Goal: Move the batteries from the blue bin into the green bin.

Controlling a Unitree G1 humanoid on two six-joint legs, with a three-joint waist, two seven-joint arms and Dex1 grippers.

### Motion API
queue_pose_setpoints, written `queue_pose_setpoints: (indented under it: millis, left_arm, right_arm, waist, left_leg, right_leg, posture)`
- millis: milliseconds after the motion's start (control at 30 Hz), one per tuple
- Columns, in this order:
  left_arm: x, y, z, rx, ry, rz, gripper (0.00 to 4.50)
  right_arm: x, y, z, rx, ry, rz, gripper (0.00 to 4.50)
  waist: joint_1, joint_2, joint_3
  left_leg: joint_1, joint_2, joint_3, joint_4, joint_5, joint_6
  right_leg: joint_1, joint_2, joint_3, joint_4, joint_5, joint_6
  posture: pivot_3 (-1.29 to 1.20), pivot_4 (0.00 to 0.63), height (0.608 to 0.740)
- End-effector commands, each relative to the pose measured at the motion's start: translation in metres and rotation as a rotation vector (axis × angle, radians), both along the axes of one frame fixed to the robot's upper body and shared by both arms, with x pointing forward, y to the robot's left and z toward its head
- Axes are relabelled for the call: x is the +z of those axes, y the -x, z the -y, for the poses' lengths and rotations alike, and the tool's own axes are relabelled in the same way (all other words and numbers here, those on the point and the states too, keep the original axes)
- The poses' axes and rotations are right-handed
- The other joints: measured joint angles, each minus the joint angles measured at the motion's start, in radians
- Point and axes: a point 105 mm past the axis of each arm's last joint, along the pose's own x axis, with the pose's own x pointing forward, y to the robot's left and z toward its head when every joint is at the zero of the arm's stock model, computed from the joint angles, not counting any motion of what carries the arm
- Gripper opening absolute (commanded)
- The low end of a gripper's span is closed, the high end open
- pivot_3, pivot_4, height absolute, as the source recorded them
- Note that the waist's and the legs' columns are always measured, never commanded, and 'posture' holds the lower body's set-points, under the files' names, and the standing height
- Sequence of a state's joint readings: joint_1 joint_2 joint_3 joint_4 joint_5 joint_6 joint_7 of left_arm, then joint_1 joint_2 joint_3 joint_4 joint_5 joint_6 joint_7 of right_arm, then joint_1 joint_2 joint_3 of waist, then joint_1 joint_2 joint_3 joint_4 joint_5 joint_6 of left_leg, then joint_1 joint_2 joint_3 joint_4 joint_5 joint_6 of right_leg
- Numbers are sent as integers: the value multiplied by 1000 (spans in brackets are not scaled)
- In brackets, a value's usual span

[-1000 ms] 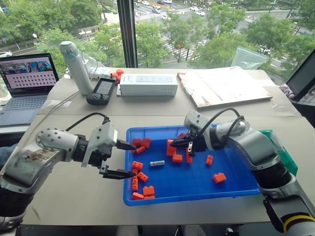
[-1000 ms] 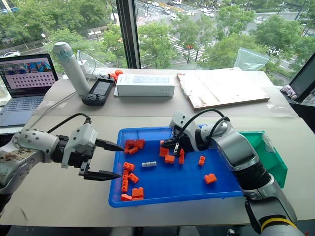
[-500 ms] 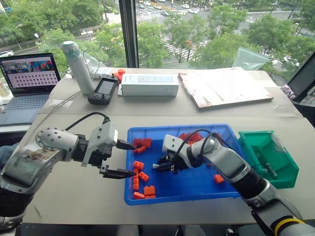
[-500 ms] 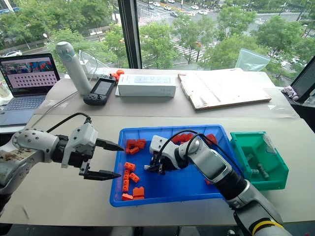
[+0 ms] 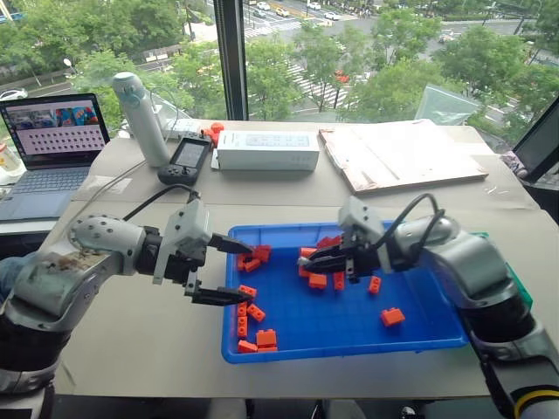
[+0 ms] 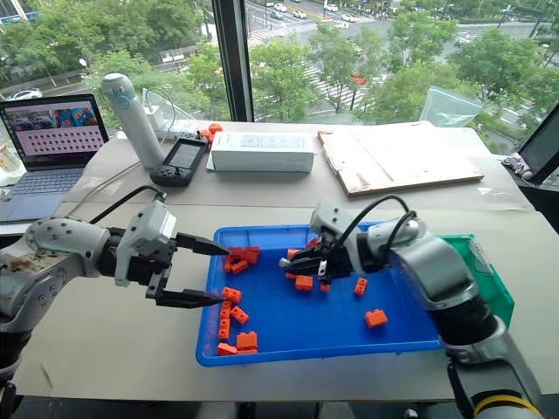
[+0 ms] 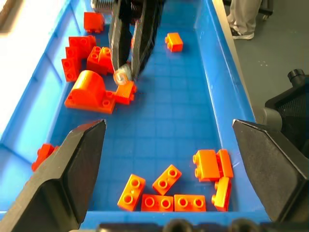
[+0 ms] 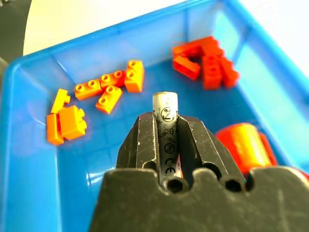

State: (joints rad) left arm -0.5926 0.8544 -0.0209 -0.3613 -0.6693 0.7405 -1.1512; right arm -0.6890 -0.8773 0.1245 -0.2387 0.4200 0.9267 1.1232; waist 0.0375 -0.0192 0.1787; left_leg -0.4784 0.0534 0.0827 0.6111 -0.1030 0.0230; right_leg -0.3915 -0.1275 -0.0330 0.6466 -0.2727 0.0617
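A: Gripping a battery (image 8: 165, 110), the right gripper (image 5: 306, 260) hangs over the middle of the blue bin (image 5: 437, 325), fingers clenched on it, above the orange bricks (image 5: 316, 280).

B: Room around it?

A: Bare blue floor toward the near rim; more bricks (image 5: 250, 312) cluster at the left edge. Left gripper (image 5: 225, 272) sits at that left rim, jaws spread wide, nothing in them.

B: Green bin?

A: Green bin (image 6: 486, 281) is just beside the blue bin's right edge, mostly behind the right arm.

B: Wrist views add anything?

A: Right wrist shows the battery upright between the fingers; left wrist shows its silver tip (image 7: 120, 76) at the fingertips.
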Motion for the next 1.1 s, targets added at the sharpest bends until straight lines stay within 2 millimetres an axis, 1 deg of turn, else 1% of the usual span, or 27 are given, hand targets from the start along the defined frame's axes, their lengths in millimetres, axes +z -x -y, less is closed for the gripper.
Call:
queue_pose_setpoints:
  millis: [33,67,100,133,167,200,233,267,400,500,533,567,667,700,767,833,900,933,967,1033,1100]
  left_arm:
    - [17,-10,6,18,45,68,4500]
    - [18,-12,9,13,55,73,4500]
    - [19,-13,13,7,64,77,4500]
    - [20,-15,15,7,71,81,4500]
    - [21,-17,18,10,81,89,4500]
    - [22,-20,20,25,87,116,4500]
    - [21,-23,22,36,84,129,4500]
    - [19,-24,23,45,79,134,4500]
    - [12,-31,28,82,85,182,4500]
    - [11,-35,29,109,95,209,4500]
    - [11,-35,29,115,99,215,4500]
    - [12,-36,28,122,106,221,4500]
    - [15,-37,27,152,138,234,4500]
    - [16,-39,25,174,145,236,4500]
    - [17,-46,19,219,141,222,4500]
    - [22,-53,9,277,169,222,4500]
    - [28,-52,-10,345,203,214,4500]
    - [29,-50,-16,362,204,211,4500]
    - [25,-46,-21,375,194,205,4500]
    - [20,-42,-27,392,176,201,4500]
    - [18,-42,-34,437,190,193,4500]
  right_arm:
    - [34,-5,77,-262,112,116,271]
    - [33,-4,100,-342,154,112,271]
    - [31,-1,119,-405,187,102,271]
    - [29,4,132,-444,200,79,271]
    - [26,9,141,-469,204,56,271]
    - [24,13,148,-492,207,37,271]
    - [21,16,154,-511,207,24,271]
    - [18,18,158,-529,208,16,271]
    - [1,24,176,-577,279,1,271]
    - [-2,25,183,-606,304,5,271]
    - [-1,26,185,-610,314,5,1273]
    - [2,26,186,-614,324,10,1491]
    - [16,21,192,-647,348,66,2494]
    - [26,15,191,-648,314,117,2882]
    - [40,8,185,-632,240,172,3555]
    - [46,6,177,-577,194,202,4209]
    - [56,3,157,-486,-67,250,4209]
    - [59,3,152,-460,-163,267,4209]
    - [57,3,149,-444,-245,276,4209]
    - [48,3,149,-444,-288,285,4209]
    - [32,-3,156,-488,-287,303,4209]
  waist:
    - [4,-1,0]
    - [3,-1,-1]
    - [2,-3,-2]
    - [1,-3,-2]
    - [0,-3,-2]
    - [0,-3,-2]
    - [-5,-3,-2]
    - [-11,-3,-2]
    - [-26,-2,-2]
    - [-26,-2,-2]
    - [-26,-2,-2]
    - [-25,-2,-2]
    - [-25,-2,-2]
    - [-25,-2,-2]
    - [-26,-2,-2]
    - [-27,-2,-2]
    - [-29,-4,-2]
    - [-32,-6,-1]
    - [-32,-6,-1]
    - [-30,-5,-1]
    - [-21,-5,-1]
  left_leg:
    - [0,0,0,0,0,0]
    - [0,0,1,0,-1,1]
    - [0,-1,1,-2,-1,1]
    - [1,0,1,-1,-2,2]
    - [1,-1,1,-2,-2,3]
    - [0,-1,2,-2,-2,3]
    - [0,-1,3,-2,2,9]
    - [0,-1,3,-2,3,10]
    - [1,-1,4,-3,3,10]
    - [1,-1,3,-1,3,10]
    - [1,-1,4,-1,3,10]
    - [1,-1,4,0,1,7]
    - [1,-1,4,0,1,6]
    - [1,-1,4,0,0,6]
    - [1,-1,4,0,0,6]
    - [2,-1,4,0,0,6]
    - [1,-1,4,-1,1,6]
    - [1,-1,4,-1,1,7]
    - [1,0,3,-1,3,10]
    - [1,-1,3,-2,3,10]
    - [1,-2,4,-2,3,11]
  right_leg:
    - [1,-1,0,-1,0,0]
    - [2,-1,0,-4,-1,-1]
    - [2,-1,0,-5,-1,-1]
    - [3,-1,0,-5,0,0]
    - [4,-1,0,-5,0,1]
    - [4,-1,1,-5,0,1]
    - [5,-1,3,-3,0,1]
    - [4,-1,5,-2,0,1]
    - [3,0,6,1,0,1]
    - [4,0,7,0,-1,2]
    - [4,0,8,0,0,2]
    - [4,0,9,0,0,3]
    - [4,-1,10,0,1,3]
    - [3,-1,10,0,1,4]
    - [3,-1,10,0,1,3]
    - [3,0,10,0,1,3]
    - [3,0,10,-1,1,4]
    - [3,1,10,-1,1,3]
    - [4,2,10,-2,1,3]
    - [4,1,10,-2,1,4]
    - [4,1,10,-1,1,4]
  posture:
    - [0,150,740]
    - [0,150,740]
    - [0,150,740]
    - [0,150,740]
    - [0,150,740]
    - [0,150,740]
    - [0,150,740]
    - [0,150,740]
    - [0,150,740]
    - [0,150,740]
    - [0,150,740]
    - [0,150,740]
    - [0,150,740]
    - [0,150,740]
    - [0,150,740]
    - [0,150,740]
    - [0,150,740]
    - [0,150,740]
    - [0,150,740]
    - [0,150,740]
    - [0,150,740]
